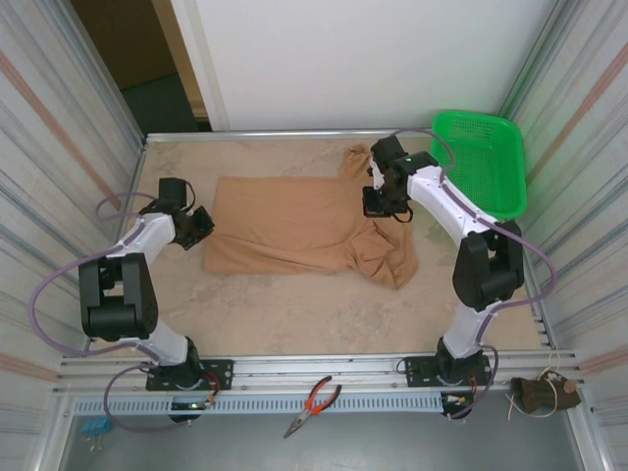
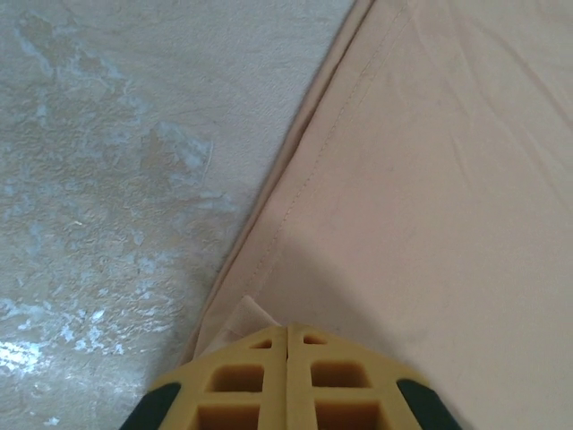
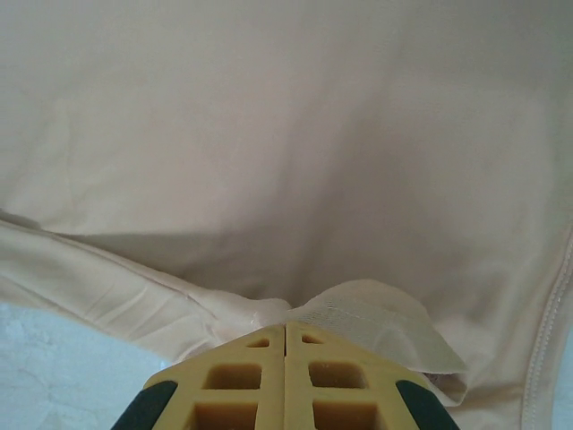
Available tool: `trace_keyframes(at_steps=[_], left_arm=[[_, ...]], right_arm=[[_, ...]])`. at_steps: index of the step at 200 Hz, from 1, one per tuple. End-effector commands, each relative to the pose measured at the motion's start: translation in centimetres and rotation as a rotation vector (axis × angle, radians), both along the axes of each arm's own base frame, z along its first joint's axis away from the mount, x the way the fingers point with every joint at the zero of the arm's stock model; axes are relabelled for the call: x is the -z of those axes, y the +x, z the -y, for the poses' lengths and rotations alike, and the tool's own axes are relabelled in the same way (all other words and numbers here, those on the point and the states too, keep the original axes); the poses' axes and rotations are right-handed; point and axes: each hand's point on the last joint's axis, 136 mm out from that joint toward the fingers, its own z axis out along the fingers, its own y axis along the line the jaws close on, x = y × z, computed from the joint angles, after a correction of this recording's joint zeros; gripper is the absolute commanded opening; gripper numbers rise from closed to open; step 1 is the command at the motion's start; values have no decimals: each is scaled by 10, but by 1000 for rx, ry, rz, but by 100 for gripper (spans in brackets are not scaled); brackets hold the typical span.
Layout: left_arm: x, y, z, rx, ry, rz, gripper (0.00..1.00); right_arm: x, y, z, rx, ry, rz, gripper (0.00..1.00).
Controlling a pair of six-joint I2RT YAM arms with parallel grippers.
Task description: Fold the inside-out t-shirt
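1. Reaching in from the left side, the left arm (image 1: pixel 147 235) is bent sharply at its elbow, and its wrist is held low at the left edge of the t-shirt (image 1: pixel 294 226).
2. The left jaws are seen pressed together in the left wrist view, with a pale corner of the shirt's hem pinched at their tips.
3. The right arm (image 1: pixel 446 201) is stretched forward and inward from its base, with its wrist set over the shirt's right part.
4. The right jaws are likewise closed, and a bunched fold of cloth with a seamed edge is gripped between them.
5. The t-shirt is spread across the middle of the desk (image 1: pixel 275 304). It is plain tan and thin. Its left part is laid flat and its right part is rumpled.
6. A green basket (image 1: pixel 481 162) is placed at the far right corner, and red-handled pliers (image 1: pixel 314 404) are laid on the near rail.
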Motion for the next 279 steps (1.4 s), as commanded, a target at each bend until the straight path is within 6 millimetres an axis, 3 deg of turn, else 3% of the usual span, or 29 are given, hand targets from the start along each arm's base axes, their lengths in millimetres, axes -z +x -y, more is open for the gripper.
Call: trace_keyframes(at_steps=[1,49,73,103,133,206,217,226,245,257,279], left_arm=[[-24,-2,-3,10,3,63,0],[-48,-34,7,16,-56,132,0],[-51,-38,8,8,-68,156,0],[-45,-29,7,10,-69,137,0],[-38,-10,5,10,-60,124,0],[-4,55,1,26,-50,64,0],[4,63,3,39,-47,49,6],[8,68,4,47,-51,45,15],[3,74,4,63,-54,74,36],[-9,72,4,69,-46,102,45],[-36,57,6,71,-44,156,50]], right_arm=[[-41,-22,11,-12,23,62,0],[-74,-85,46,59,29,142,0],[-76,-96,55,93,39,153,0],[-71,-83,58,99,26,144,0],[-61,-57,54,89,17,137,0],[-4,45,38,78,17,41,0],[7,60,38,85,9,22,0],[13,69,40,97,-12,18,17],[5,71,45,136,-18,57,38],[-8,60,48,159,1,93,43],[-16,26,59,210,22,122,49]])
